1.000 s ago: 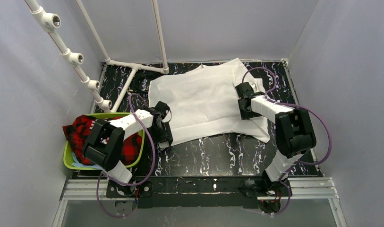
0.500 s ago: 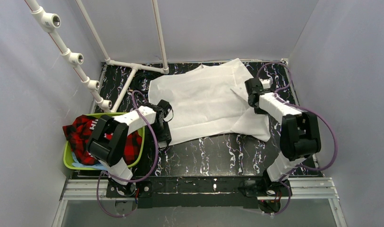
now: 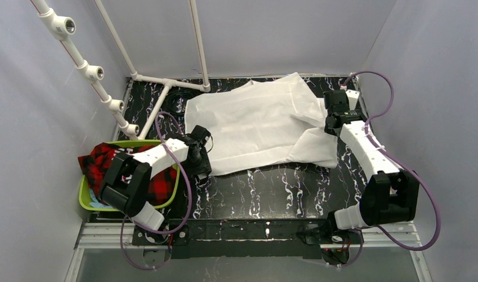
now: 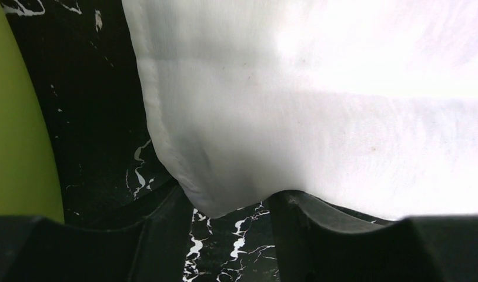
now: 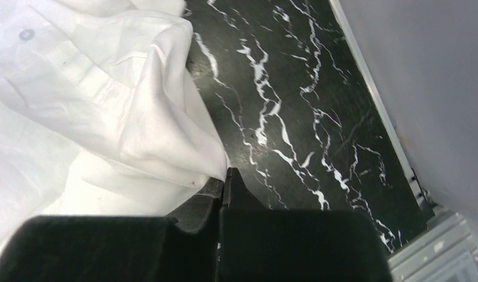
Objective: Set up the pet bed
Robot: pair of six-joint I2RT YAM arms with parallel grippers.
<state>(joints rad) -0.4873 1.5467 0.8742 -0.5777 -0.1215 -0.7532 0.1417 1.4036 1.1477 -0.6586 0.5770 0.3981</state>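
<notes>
From above, the white sheet (image 3: 254,123) lies spread over the far half of the black marbled counter (image 3: 283,188), mostly flat but rumpled and folded along its right edge and near-right corner. My left hand (image 3: 200,165) sits at the sheet's near-left corner and my right hand (image 3: 329,111) at its right edge. The green basket (image 3: 86,200) at the near left holds a red plaid cloth (image 3: 101,161), and the white pipe frame (image 3: 166,82) stands at the back left with nothing on it. I judge the job to be at an early stage: the sheet is out and being straightened, while the plaid cloth has not been taken out of the basket and the frame is bare. In the left wrist view, my left hand (image 4: 230,218) is part open, its fingers (image 4: 166,235) apart. The corner of the sheet (image 4: 313,117) droops into the gap without being pinched, and counter (image 4: 101,117) shows between them. The basket (image 4: 19,147) is just to the side. In the right wrist view, my right hand (image 5: 223,182) is closed tight on a bunched fold of the sheet (image 5: 107,117). That fold rises in a ridge from the fingers, with a small button (image 5: 26,34) and a stitched seam visible farther along. Bare counter (image 5: 295,106) runs to the wall on the other side. The right edge needs pulling flat, and the left corner needs a real grip.
</notes>
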